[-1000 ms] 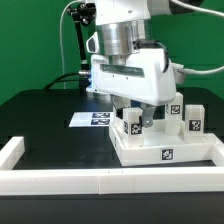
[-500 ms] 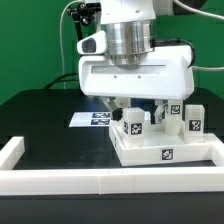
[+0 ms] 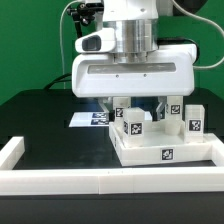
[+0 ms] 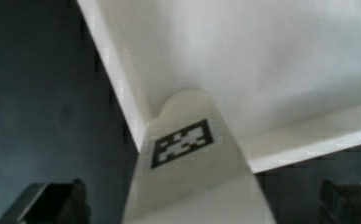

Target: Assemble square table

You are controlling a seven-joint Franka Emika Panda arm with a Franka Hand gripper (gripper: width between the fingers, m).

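Clearly a robotics lab, not a home or shop. Shown by a black worktop (image 3: 50,120) fenced at its 6 o'clock edge by a long low white wall (image 3: 100,178), with a green backdrop (image 3: 30,40) screening off everything at 12 o'clock. Shown too by a white industrial arm (image 3: 130,60) with bare cabling at its back, bolted over the scene. Marked further by black-and-white tags everywhere: on the marker board (image 3: 88,119) lying flat at 11 o'clock, and on white plastic furniture parts (image 3: 160,150) at 3 o'clock.
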